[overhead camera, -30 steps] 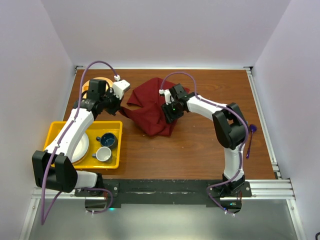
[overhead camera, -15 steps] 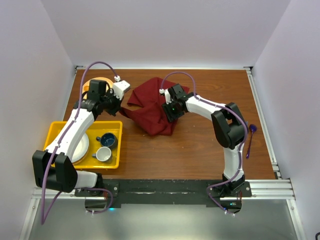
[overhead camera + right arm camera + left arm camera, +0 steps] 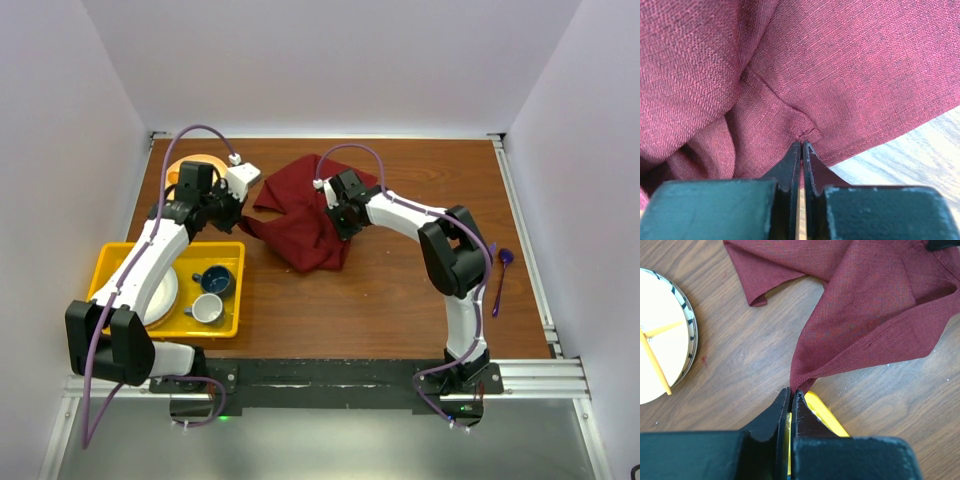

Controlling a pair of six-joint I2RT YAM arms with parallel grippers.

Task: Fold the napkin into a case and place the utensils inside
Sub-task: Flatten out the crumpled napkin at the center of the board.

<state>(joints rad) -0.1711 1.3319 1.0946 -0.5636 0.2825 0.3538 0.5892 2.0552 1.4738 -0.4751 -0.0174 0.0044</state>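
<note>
The maroon napkin lies crumpled and unfolded at the table's back middle, so no case shows. My left gripper is shut on the napkin's left corner; its tips pinch the cloth well above the wood. My right gripper sits on the napkin's right part. In the right wrist view this gripper is shut on a small puckered fold of the cloth. A purple utensil lies by the table's right edge, far from both grippers.
A yellow tray at front left holds a white plate, a blue cup and a white cup. Behind my left arm sits a plate bearing an orange spoon and fork. The tray's corner is below the left fingers.
My right gripper has shut on a fold of the napkin and shifted slightly back and left. The left gripper keeps its hold on the corner, unmoved.
</note>
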